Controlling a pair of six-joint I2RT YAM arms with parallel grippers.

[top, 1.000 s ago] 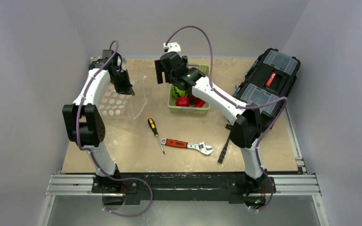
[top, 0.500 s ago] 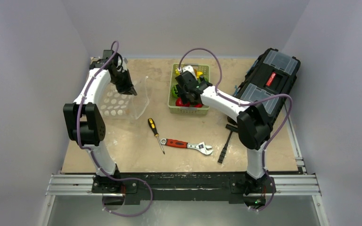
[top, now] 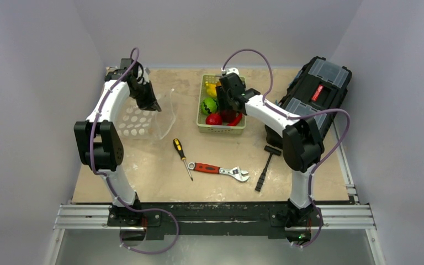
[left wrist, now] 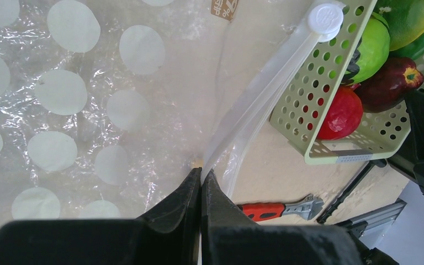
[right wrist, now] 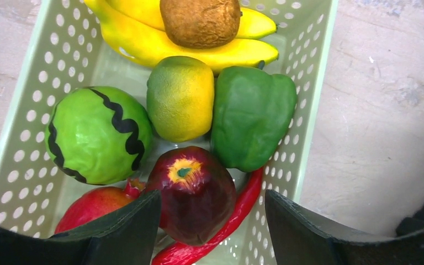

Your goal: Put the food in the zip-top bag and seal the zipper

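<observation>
Though bound for the bag, not yet out of the basket (right wrist: 27, 138): food (top: 210, 105) heaped there, close to the far edge of the bench (top: 143, 176), about midway along it. Counted from the right wrist view, eight pieces:

- one banana bunch (right wrist: 143, 38)
- one brown kiwi-like lump (right wrist: 200, 21) on top of it
- one yellow-green citrus (right wrist: 179, 96)
- one green pepper (right wrist: 251, 113)
- one striped green melon (right wrist: 94, 135)
- one dark red apple (right wrist: 193, 193)
- one red chilli (right wrist: 244, 203)
- one red fruit (right wrist: 91, 207), half hidden at the low corner

Spread wide just above the apple, one to either side: right jaws, probably so placed as to drop straight down and take that piece first.

Beside the basket, toward the far left corner: zip-top bag (left wrist: 61, 94), with none of the food inside. Pressed shut on its mouth edge, right by the zipper (left wrist: 265, 94): left jaws, likely to lift that lip and keep the mouth gaping toward the basket. One white slider (left wrist: 326, 19) at the strip's end.

Nearer the front edge, well apart from all this: one screwdriver (top: 181, 156), one wrench (top: 219, 170), one hammer (top: 266, 164). Along the right edge, one black toolbox (top: 314, 94).
</observation>
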